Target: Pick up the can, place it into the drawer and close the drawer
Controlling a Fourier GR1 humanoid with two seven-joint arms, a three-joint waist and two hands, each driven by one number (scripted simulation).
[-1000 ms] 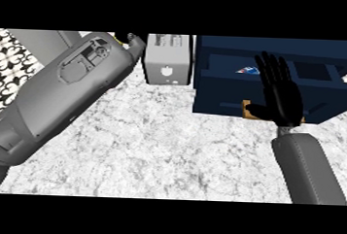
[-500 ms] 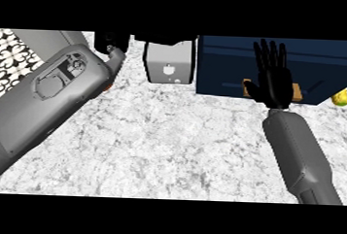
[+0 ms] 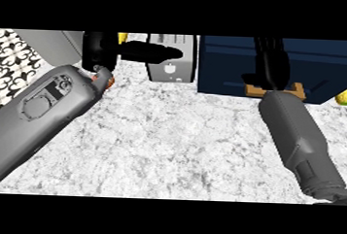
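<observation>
The white-and-grey marbled counter [image 3: 175, 148] fills the middle of the frame, and at the upper right sits the dark navy blue drawer box [image 3: 314, 70] with its small wooden handle [image 3: 299, 92] along the near face. The right hand [image 3: 271, 61] lies flat against that drawer, fingers straight and opened out, holding nothing, so this looks like the end of the closing push, the last step of the task. The can itself? Not visible anywhere, so I judge it is already inside. Next move calls for letting off with the right hand, as the drawer is already shut. Upper left, the left hand [image 3: 132, 50] hangs beside the grey metal box [image 3: 171, 64], thumb and fingers stretched out, holding nothing. A small yellow fruit [image 3: 344, 97] peeks in at the right edge.
</observation>
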